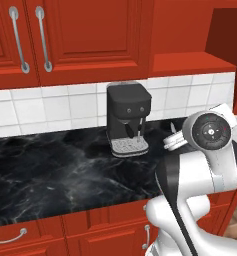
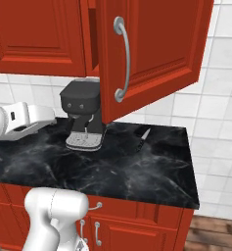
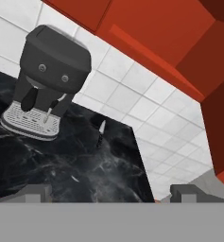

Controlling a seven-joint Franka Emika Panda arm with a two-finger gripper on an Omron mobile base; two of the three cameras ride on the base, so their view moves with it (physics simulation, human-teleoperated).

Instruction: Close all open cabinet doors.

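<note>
Gripper (image 3: 108,191) spread wide, holding nothing, raised well above the counter (image 2: 151,171) in front of the coffee machine (image 2: 83,115); open cabinet door (image 2: 156,49) hangs above, unpushed.

the cabinet doors are tall, glossy and red, each with a raised panel and a long curved silver handle. in the left base view two doors (image 1: 97,37) at the upper left are shut, flat with the cabinet front, their handles (image 1: 42,37) side by side. in the right base view one door (image 2: 151,54) stands open, swung out toward the camera over the black counter, its handle (image 2: 122,59) near the free edge. left of it another door (image 2: 36,34) is shut.
</note>
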